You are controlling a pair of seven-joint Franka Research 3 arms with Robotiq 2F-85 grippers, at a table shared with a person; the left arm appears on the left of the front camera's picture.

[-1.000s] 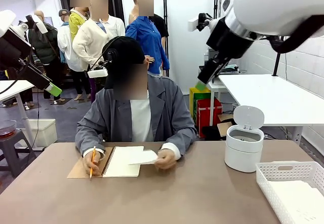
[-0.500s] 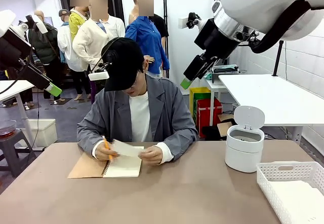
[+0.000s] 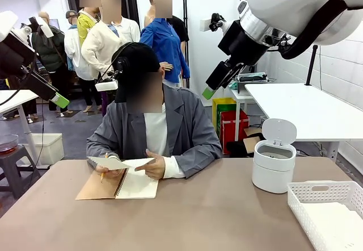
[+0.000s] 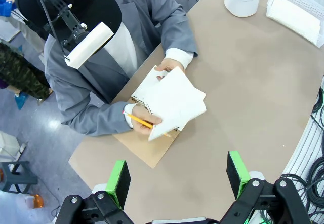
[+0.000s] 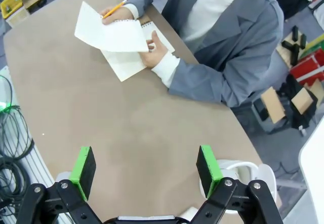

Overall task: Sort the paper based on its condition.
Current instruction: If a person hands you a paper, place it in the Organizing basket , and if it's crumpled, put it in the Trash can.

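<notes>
A person at the far side holds a smooth white sheet of paper [image 3: 112, 163] in one hand, just above an open spiral notebook [image 3: 136, 185]. That hand also holds an orange pencil. From the left wrist view the sheet [image 4: 174, 102] hovers over the notebook [image 4: 147, 155], and my left gripper [image 4: 178, 178] is open high above the table. My right gripper [image 5: 146, 164] is open too, high over bare table, with the sheet [image 5: 111, 29] far ahead. In the front view the left gripper [image 3: 58, 99] and right gripper [image 3: 211, 91] hang raised at either side.
A white lidded bin [image 3: 273, 167] stands at the right with its lid up. A white mesh basket [image 3: 317, 193] at the front right holds flat white sheets [image 3: 336, 224]. Bare brown tabletop [image 3: 215, 211] lies between the notebook and the bin.
The person carried the sheet to the picture's left. My right arm swung left early on, then held still. The left arm has not moved.
</notes>
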